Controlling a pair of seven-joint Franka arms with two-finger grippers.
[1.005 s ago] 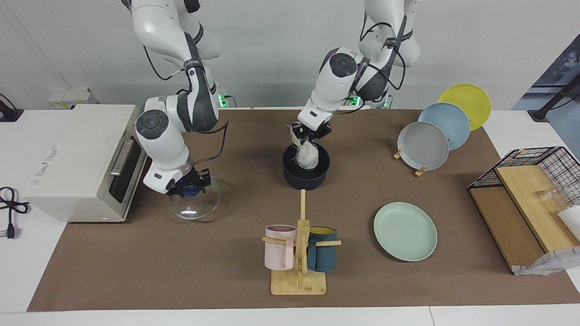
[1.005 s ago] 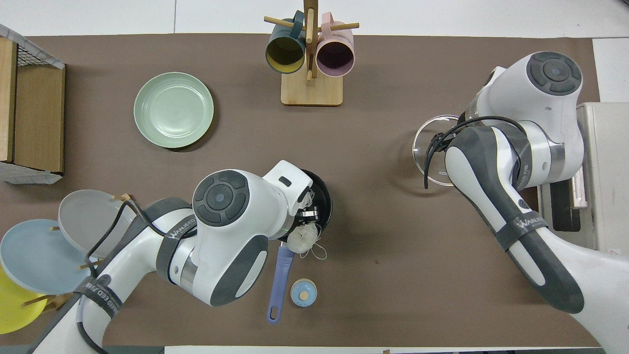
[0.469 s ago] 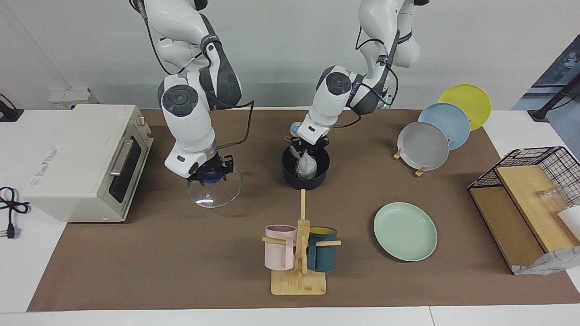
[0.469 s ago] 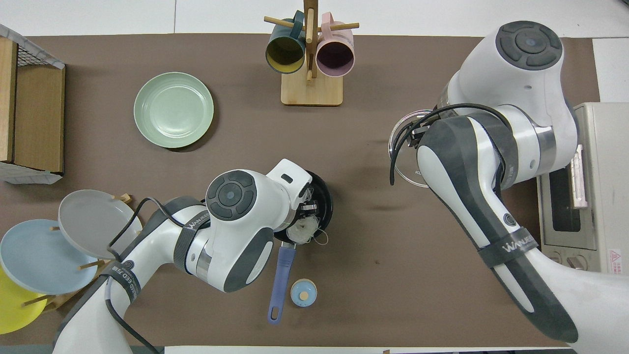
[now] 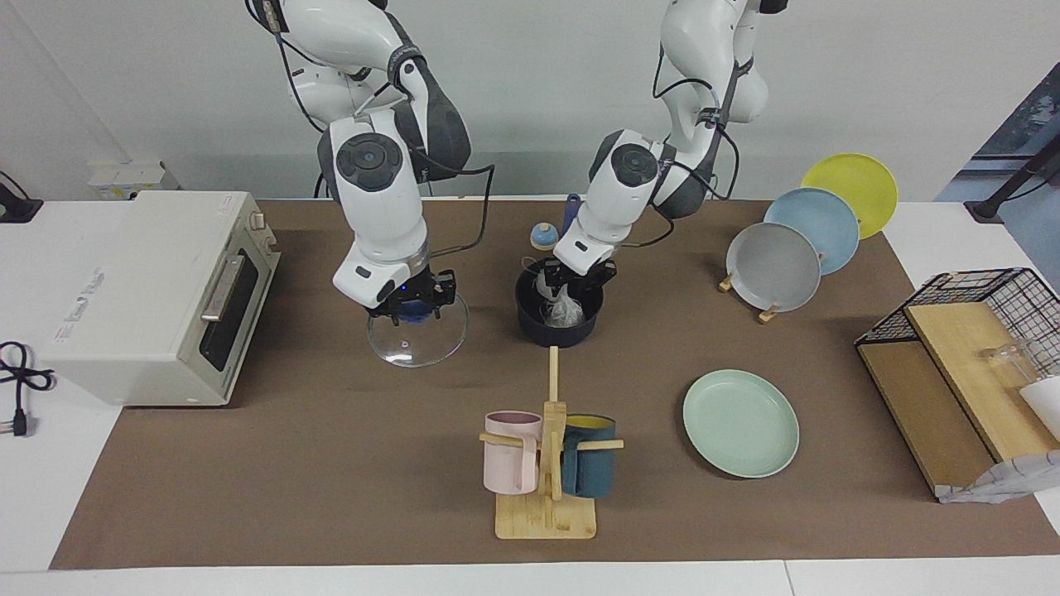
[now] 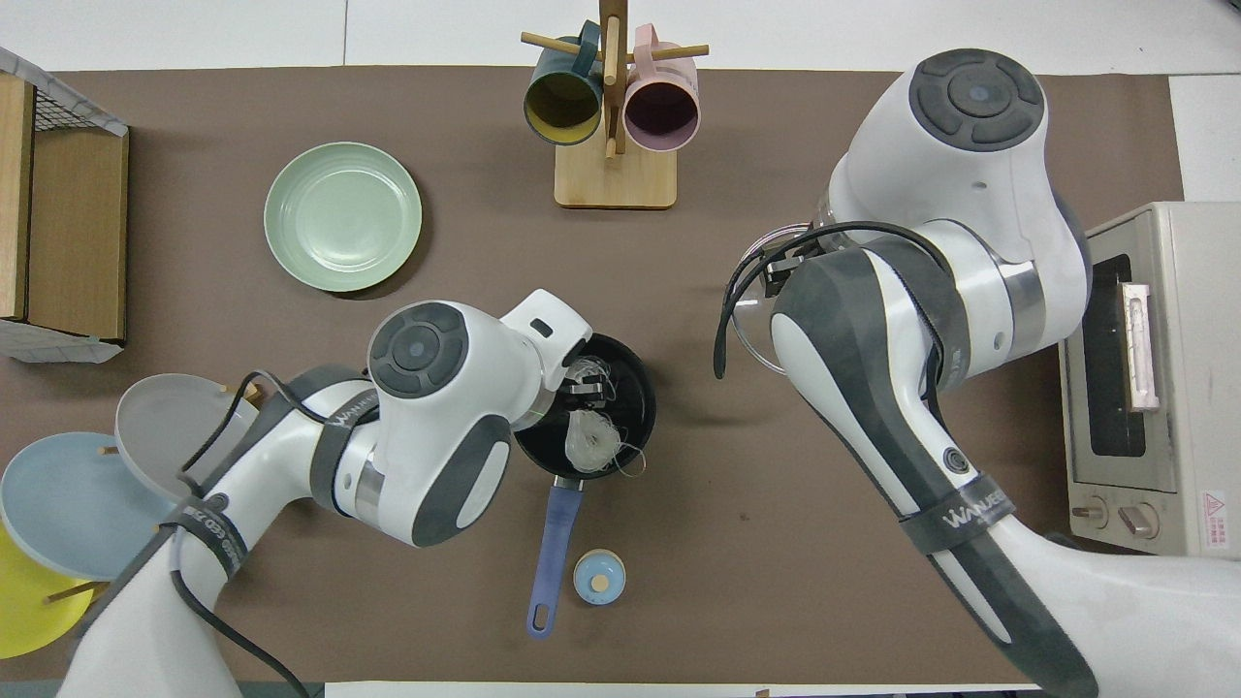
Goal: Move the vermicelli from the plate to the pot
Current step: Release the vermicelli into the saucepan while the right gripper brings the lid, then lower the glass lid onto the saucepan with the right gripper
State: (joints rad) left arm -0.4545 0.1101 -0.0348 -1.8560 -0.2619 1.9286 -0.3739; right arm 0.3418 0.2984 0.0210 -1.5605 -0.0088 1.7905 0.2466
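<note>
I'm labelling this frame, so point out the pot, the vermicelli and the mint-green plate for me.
pot (image 5: 534, 331), facing view, on its dark outer wall.
vermicelli (image 6: 589, 441), overhead view, middle of the bundle inside the pot.
mint-green plate (image 5: 740, 423), facing view, its bare centre.

We cannot make out whether the left gripper (image 5: 570, 282) over the pot (image 5: 559, 329) has its fingers parted, and in the overhead view the left arm's wrist covers part of the pot's rim. The right gripper (image 5: 411, 305) sits on the glass lid (image 5: 417, 339), yet from above the right arm hides most of that lid — only an arc of its edge shows. The yellow plate (image 6: 24, 606) is cut by the overhead view's edge.
</note>
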